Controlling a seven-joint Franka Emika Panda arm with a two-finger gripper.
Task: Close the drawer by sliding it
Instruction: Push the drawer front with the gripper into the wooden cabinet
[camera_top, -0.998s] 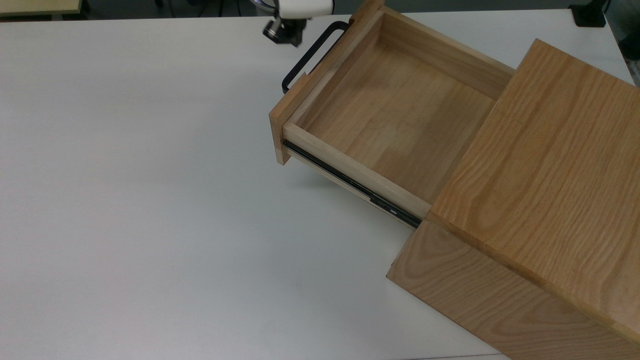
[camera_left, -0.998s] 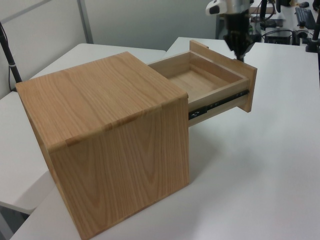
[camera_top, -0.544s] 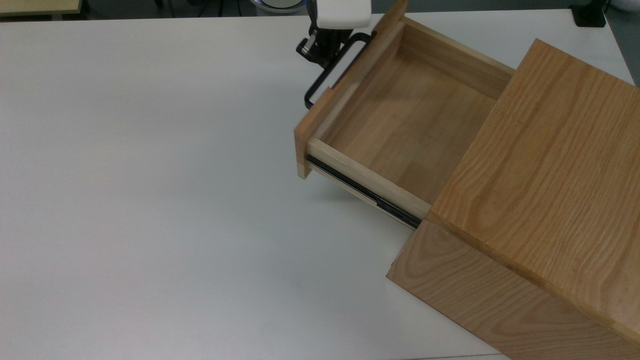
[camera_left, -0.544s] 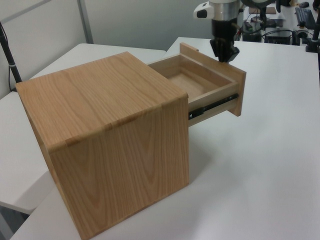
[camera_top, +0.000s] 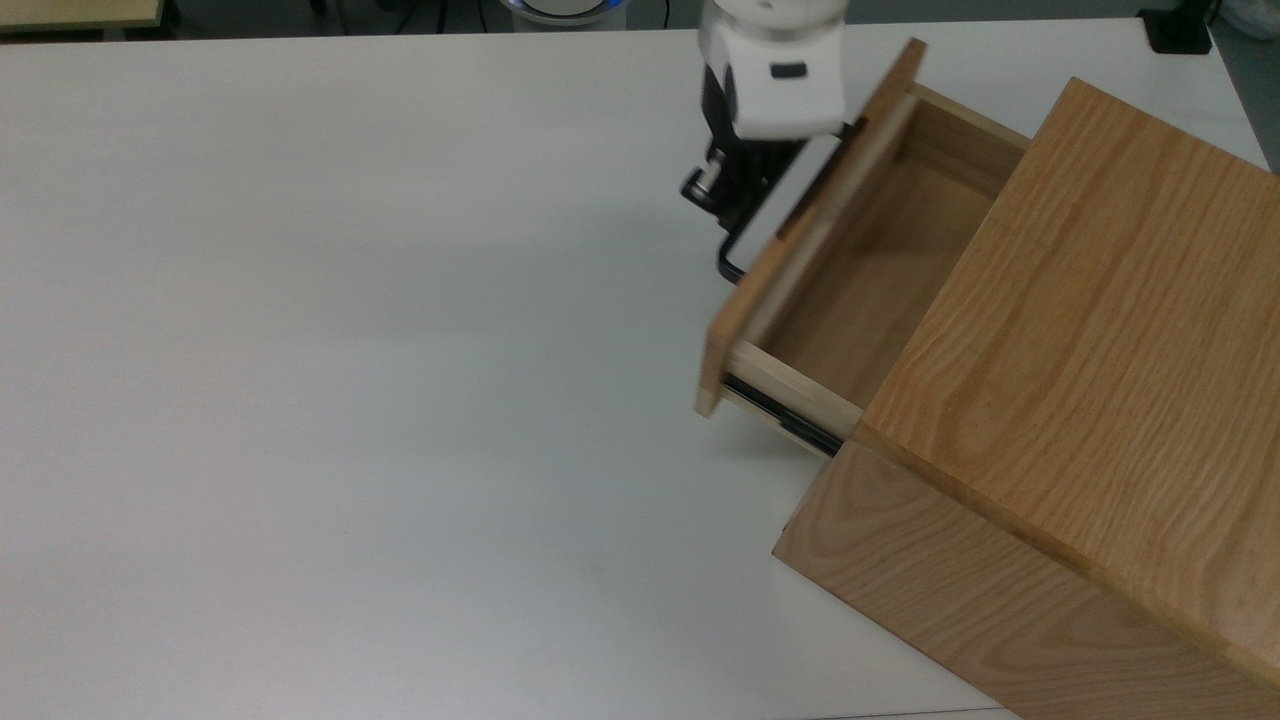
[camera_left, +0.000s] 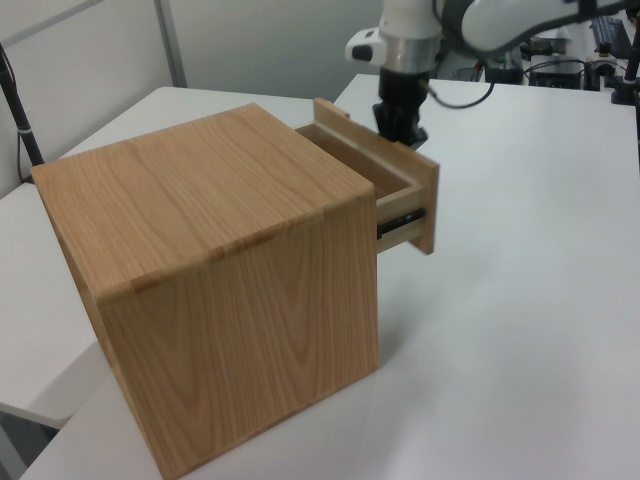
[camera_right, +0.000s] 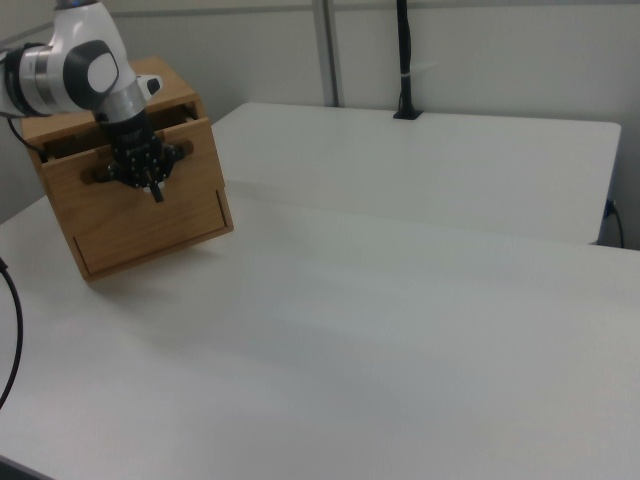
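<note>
Top view: drawer (camera_top: 850, 270) half-open, front facing upper-left; pincer (camera_top: 745, 195) at handle, grip probably unreadable.

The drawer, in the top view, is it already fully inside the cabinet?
No, the drawer sticks out partway from the cabinet, with its inner floor and a side rail exposed.

I see a big wooden box (camera_top: 1090, 330) on my white table (camera_top: 350, 350) | a black pole (camera_right: 404, 60) stands at the table's far edge
</note>
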